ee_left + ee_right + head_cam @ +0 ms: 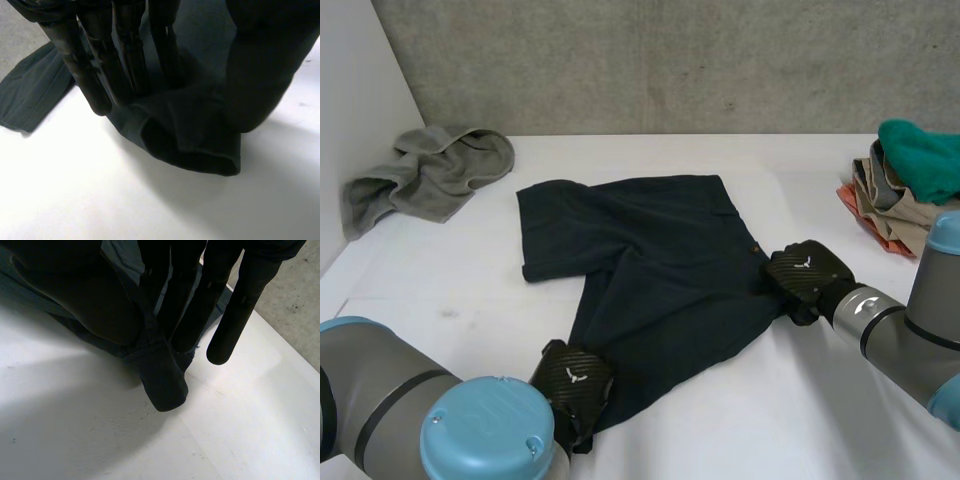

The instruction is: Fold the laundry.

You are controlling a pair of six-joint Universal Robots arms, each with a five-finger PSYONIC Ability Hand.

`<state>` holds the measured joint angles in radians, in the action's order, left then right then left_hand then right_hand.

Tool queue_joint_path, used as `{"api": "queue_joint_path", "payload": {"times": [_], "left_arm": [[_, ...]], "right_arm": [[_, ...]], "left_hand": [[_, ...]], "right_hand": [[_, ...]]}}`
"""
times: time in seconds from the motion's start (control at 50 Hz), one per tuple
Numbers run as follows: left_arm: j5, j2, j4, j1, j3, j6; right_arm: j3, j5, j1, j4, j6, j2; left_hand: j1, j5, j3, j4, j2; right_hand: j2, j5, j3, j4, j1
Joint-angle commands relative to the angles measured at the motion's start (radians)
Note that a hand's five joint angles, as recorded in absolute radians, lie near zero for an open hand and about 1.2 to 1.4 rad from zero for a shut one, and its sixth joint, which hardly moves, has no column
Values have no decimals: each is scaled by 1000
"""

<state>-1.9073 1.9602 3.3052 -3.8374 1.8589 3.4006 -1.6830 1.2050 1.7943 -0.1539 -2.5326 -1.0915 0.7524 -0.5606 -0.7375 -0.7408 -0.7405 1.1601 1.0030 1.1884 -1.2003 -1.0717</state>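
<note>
A dark navy garment (660, 270) lies spread in the middle of the white table (800, 420), with a few creases. My left hand (572, 378) is at its near left corner. In the left wrist view its fingers (90, 75) stand straight over the hem (190, 135), which bulges up between them and the thumb, and the thumb stays apart from them. My right hand (805, 278) is at the garment's right edge. There its thumb (85, 295) and fingers pinch a tuck of the cloth (162, 380), which sticks out beneath them.
A crumpled grey towel (425, 175) lies at the back left near the side wall. A pile of folded clothes (880, 200) with a teal piece (925, 155) on top stands at the right edge. A concrete wall runs behind the table.
</note>
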Motion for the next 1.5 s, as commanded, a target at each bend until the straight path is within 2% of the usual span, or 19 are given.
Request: {"api": "queue_joint_path", "payload": {"times": [0.02, 0.04, 0.18, 0.3, 0.42, 0.54, 0.62, 0.7, 0.72, 0.78, 0.88, 0.94, 1.02, 1.04, 1.12, 1.16, 1.24, 1.32, 1.5], "left_arm": [[-6, 5, 37, -8, -1, 2], [-9, 3, 43, -11, -3, 2], [-55, -40, 48, -21, -23, 3], [-55, -239, 13, -27, -29, 68], [-50, -472, -30, -27, -78, 150], [-42, -524, -101, -39, -139, 166], [-6, -456, -115, -74, -158, 167], [59, -279, -113, -132, -207, 170], [80, -195, -110, -163, -246, 170], [97, -62, -102, -208, -335, 177], [106, 170, -73, -280, -640, 254], [108, 233, -24, -307, -800, 345], [119, 296, 163, -327, -1033, 534], [135, 298, 272, -327, -1091, 592], [236, 277, 544, -333, -1133, 623], [258, 255, 614, -332, -1120, 621], [249, 221, 587, -333, -1075, 618], [229, 204, 507, -333, -974, 609], [209, 193, 455, -341, -618, 559]], "right_arm": [[-6, 2, 2, -3, 0, -1], [-7, 2, 2, -3, 0, -1], [-15, 13, 4, 22, 2, -39], [8, 42, -1, 239, 61, -207], [95, 90, -10, 469, 184, -454], [178, 114, -10, 576, 239, -507], [201, 114, -6, 582, 241, -479], [227, 148, 26, 577, 255, -323], [259, 177, 52, 567, 264, -238], [318, 231, 92, 533, 262, -137], [497, 364, 148, 329, 267, 31], [577, 387, 152, 203, 270, 85], [698, 380, 157, -80, 259, 127], [729, 375, 158, -216, 252, 128], [766, 369, 181, -514, 233, 122], [776, 363, 189, -562, 229, 122], [828, 358, 200, -526, 210, 133], [838, 353, 212, -400, 164, 139], [761, 352, 212, -145, 117, 234]], "left_hand": [[529, -546, -544, -540, -541], [643, -660, -658, -654, -655], [644, -661, -659, -655, -656], [644, -661, -659, -655, -656], [644, -661, -659, -655, -656], [644, -661, -659, -655, -656], [644, -661, -659, -655, -656], [644, -661, -659, -655, -656], [644, -661, -659, -655, -656], [644, -661, -659, -655, -656], [644, -661, -659, -655, -656], [644, -661, -659, -655, -656], [644, -661, -659, -655, -656], [644, -661, -659, -655, -656], [644, -661, -659, -655, -656], [644, -661, -659, -655, -656], [644, -661, -659, -655, -656], [644, -661, -659, -655, -656], [644, -661, -659, -655, -656]], "right_hand": [[236, 219, 208, -196, -325], [236, 219, 208, -196, -325], [236, 219, 208, -196, -325], [236, 219, 208, -196, -325], [236, 219, 208, -196, -325], [236, 219, 208, -196, -325], [236, 219, 208, -196, -325], [236, 219, 208, -196, -325], [236, 219, 208, -196, -325], [236, 219, 208, -196, -325], [236, 219, 208, -196, -325], [236, 219, 208, -196, -325], [236, 219, 208, -196, -325], [236, 219, 208, -196, -325], [236, 219, 208, -196, -325], [236, 219, 208, -196, -325], [236, 219, 208, -196, -325], [236, 219, 208, -196, -325], [236, 219, 208, -196, -325]]}}
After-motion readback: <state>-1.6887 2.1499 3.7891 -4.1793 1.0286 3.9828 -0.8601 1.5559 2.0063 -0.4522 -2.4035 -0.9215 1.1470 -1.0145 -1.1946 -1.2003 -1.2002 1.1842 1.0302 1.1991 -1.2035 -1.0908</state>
